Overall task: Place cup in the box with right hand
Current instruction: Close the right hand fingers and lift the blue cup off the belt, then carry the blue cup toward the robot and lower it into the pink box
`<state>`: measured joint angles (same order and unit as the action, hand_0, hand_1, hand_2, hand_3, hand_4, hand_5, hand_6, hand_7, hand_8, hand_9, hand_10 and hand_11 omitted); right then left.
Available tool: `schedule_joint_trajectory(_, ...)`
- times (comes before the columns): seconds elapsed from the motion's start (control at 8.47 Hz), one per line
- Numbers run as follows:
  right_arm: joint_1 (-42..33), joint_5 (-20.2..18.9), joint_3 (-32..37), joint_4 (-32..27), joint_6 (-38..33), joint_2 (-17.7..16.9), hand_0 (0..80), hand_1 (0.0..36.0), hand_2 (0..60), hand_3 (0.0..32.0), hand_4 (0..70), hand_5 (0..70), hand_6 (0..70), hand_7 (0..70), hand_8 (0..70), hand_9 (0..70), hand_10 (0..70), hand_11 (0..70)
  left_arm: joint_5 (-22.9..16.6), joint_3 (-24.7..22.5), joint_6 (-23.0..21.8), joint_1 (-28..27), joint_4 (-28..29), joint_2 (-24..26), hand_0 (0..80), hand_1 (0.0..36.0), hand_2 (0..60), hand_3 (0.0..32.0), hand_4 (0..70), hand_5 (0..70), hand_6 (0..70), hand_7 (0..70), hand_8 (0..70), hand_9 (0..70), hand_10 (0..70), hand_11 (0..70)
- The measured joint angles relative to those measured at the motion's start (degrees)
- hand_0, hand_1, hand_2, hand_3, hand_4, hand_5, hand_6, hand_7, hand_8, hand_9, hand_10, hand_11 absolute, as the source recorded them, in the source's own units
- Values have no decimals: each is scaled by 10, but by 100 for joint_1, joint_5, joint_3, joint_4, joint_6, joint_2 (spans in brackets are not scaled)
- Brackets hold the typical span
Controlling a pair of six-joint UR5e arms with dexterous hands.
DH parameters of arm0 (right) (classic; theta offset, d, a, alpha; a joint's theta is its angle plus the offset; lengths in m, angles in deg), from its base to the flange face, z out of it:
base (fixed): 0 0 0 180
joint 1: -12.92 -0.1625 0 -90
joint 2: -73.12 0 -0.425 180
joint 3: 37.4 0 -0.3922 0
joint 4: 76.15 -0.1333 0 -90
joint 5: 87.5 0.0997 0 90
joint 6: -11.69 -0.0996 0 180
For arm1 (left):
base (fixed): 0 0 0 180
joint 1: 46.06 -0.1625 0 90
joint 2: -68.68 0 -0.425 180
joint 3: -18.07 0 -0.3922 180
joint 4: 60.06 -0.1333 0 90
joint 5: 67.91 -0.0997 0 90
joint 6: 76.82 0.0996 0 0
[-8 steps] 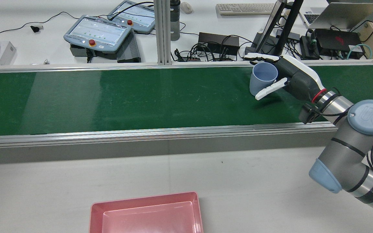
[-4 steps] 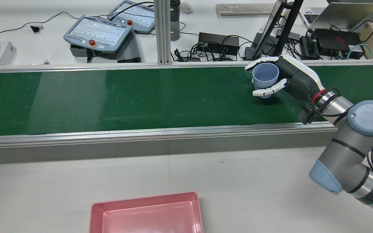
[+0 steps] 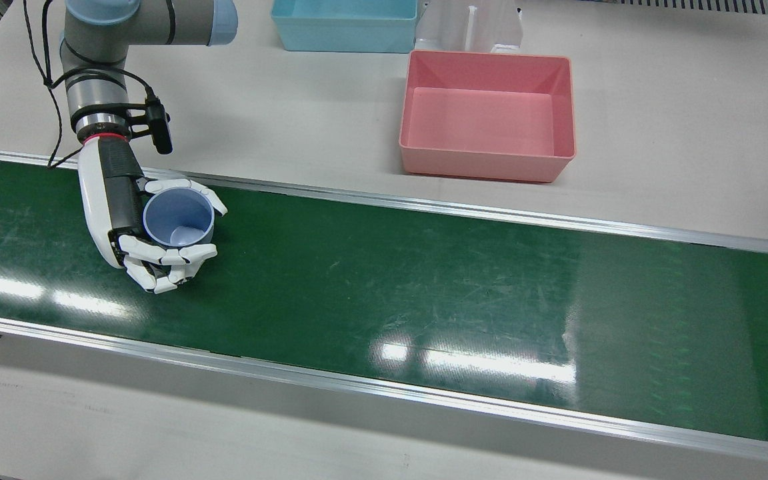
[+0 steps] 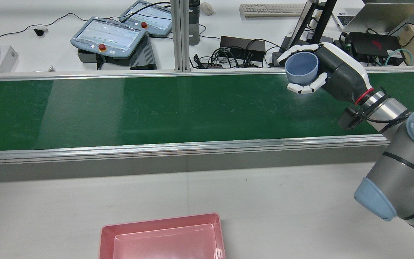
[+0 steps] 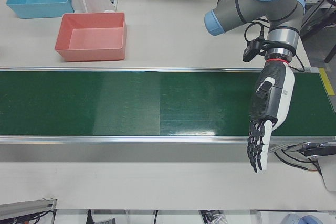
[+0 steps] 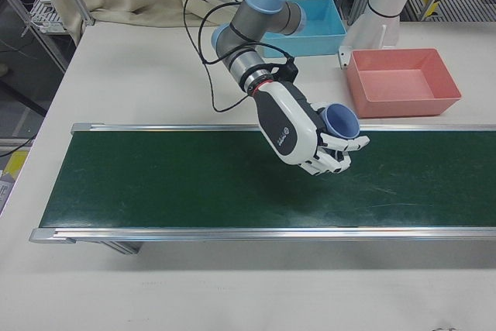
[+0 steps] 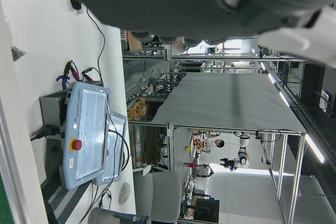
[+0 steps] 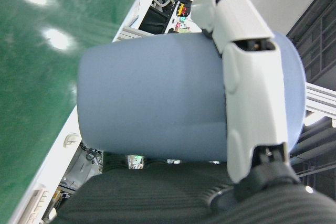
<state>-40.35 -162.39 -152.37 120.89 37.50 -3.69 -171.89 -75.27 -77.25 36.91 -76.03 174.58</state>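
My right hand [image 3: 124, 213] is shut on the pale blue cup [image 3: 179, 217], white fingers wrapped round its wall. In the rear view the cup [image 4: 301, 67] is upright with its mouth up, held by the right hand [image 4: 336, 75] above the far side of the green belt [image 4: 156, 111]. The right hand view is filled by the cup's side [image 8: 157, 108]. The pink box [image 3: 484, 167] stands empty on the white table behind the belt. My left hand [image 5: 268, 114] hangs over the belt's front edge, fingers stretched apart, holding nothing.
A blue box [image 3: 344, 27] and a white pedestal [image 3: 471, 27] stand behind the pink box. Beyond the belt in the rear view lie two teach pendants [image 4: 108, 36], cables and electronics [image 4: 243, 50]. Aluminium rails [image 3: 424, 207] edge the belt.
The right hand closed round the upright cup and lifted it off the belt, up and slightly to the view's right.
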Motion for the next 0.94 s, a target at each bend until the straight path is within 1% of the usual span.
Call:
schedule_joint_trajectory(0.12,-20,14,-172,117,-5,8,800,360,600,0,391,231,271,700,497,700,394,592,0,0,0,2,3,0,0,0,0,0,0,0,0,0,0,0,0,0)
schedule_joint_trajectory(0.24,3,24,-291,186,-3,32,800,360,600,0,360,230,274,700,498,700,390,586,0,0,0,2,5,0,0,0,0,0,0,0,0,0,0,0,0,0)
schedule_joint_trajectory(0.35,87,59,-413,223,5,55,800,360,600,0,344,228,276,700,498,700,384,578,0,0,0,5,3,0,0,0,0,0,0,0,0,0,0,0,0,0)
schedule_joint_trajectory(0.47,214,73,-588,272,25,44,800,360,600,0,355,227,272,700,491,700,373,565,0,0,0,7,0,0,0,0,0,0,0,0,0,0,0,0,0,0)
schedule_joint_trajectory(0.59,382,37,-861,390,66,-43,800,360,600,0,335,228,265,700,488,700,368,559,0,-2,0,5,-2,0,0,0,0,0,0,0,0,0,0,0,0,0)
schedule_joint_trajectory(0.71,585,-67,-1216,501,180,-175,800,360,600,0,362,229,264,700,489,700,371,563,0,-5,0,3,-2,0,0,0,0,0,0,0,0,0,0,0,0,0)
schedule_joint_trajectory(0.83,916,-170,-1575,589,352,-266,800,360,600,0,399,228,266,700,490,700,369,560,0,-7,0,4,-3,0,0,0,0,0,0,0,0,0,0,0,0,0)
schedule_joint_trajectory(0.94,1433,-201,-1885,717,608,-278,800,360,600,0,356,227,268,700,489,700,366,557,0,-8,0,3,-3,0,0,0,0,0,0,0,0,0,0,0,0,0)
